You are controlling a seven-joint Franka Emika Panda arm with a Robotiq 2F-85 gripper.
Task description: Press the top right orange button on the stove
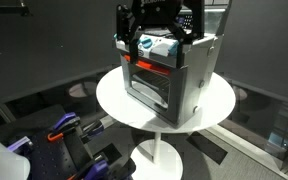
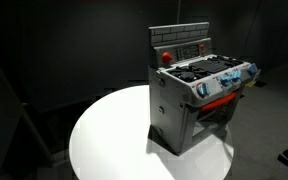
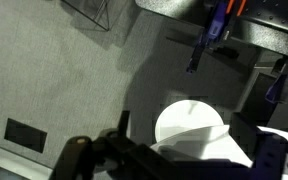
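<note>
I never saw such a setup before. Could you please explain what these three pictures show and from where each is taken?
This is a robot arm, filmed by three cameras. Both exterior views come from cameras standing apart from the robot; they show a toy stove upright on a round white table. The wrist view comes from a camera on the arm's wrist, looking down at grey floor; the dark parts at its lower edge are the gripper, the arm's two-finger hand. The stove does not show there. The gripper is open, and I see nothing held.
</note>
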